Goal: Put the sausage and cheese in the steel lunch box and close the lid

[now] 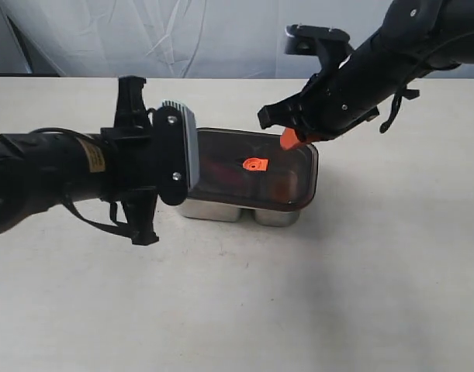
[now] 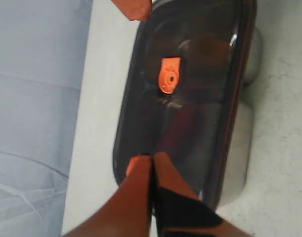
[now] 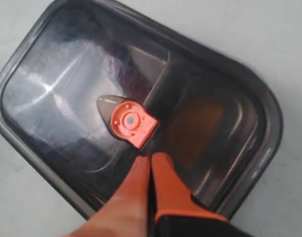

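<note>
I was at the closing step: the lid [image 1: 221, 155] lay over the steel lunch box [image 1: 213, 209], with the sausage [image 2: 183, 123] a dim red shape and the cheese [image 3: 197, 123] an orange blur beneath it. My left gripper [image 2: 151, 159] and my right gripper [image 3: 151, 157] each had their fingers pinched together on nothing, tips in the air above the lid near opposite ends. I judged the next move called for firm, even pressure until the seal seated all round.
</note>
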`<state>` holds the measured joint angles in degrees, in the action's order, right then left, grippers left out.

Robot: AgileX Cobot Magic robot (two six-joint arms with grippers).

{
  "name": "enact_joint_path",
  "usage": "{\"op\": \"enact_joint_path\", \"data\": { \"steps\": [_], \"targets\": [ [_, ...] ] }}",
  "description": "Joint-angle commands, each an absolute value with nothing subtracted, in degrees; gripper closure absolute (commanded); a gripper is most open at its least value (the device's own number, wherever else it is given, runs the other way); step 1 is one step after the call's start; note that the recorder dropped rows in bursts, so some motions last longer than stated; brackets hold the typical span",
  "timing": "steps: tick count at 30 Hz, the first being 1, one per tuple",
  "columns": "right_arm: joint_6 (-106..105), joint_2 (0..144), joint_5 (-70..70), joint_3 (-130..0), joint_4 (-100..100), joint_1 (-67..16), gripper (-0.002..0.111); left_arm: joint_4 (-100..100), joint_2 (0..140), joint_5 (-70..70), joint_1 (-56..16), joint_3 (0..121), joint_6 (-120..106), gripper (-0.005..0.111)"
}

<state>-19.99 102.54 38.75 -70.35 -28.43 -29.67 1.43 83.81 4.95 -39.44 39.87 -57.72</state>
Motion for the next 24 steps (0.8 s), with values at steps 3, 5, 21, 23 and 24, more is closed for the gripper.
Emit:
{"op": "enact_joint_path", "data": {
  "steps": [3, 5, 21, 23, 24],
  "targets": [
    [-21.01, 106.62, 38.62, -69.99, -28.29, -29.97, 0.108, 1.01, 90.18, 5.03, -39.83, 40.58, -57.15, 0.106],
    [-21.01, 107.83, 38.0, -69.99, -28.4, -29.97, 0.108, 1.01, 91.31, 5.03, -39.83, 40.58, -57.15, 0.106],
    [-21.01, 111.75, 35.46, -69.99, -28.52, -29.97, 0.108, 1.8, 98.16, 2.99, -39.83, 40.58, -57.3, 0.106],
    [-21.4, 111.75, 35.34, -69.99, -28.52, -29.97, 0.108, 1.8, 98.16, 2.99, -39.83, 40.58, -57.3, 0.106],
    [-21.7, 111.75, 35.22, -69.99, -28.52, -29.97, 0.108, 1.8, 98.16, 2.99, -39.83, 40.58, -57.3, 0.106]
  ]
}}
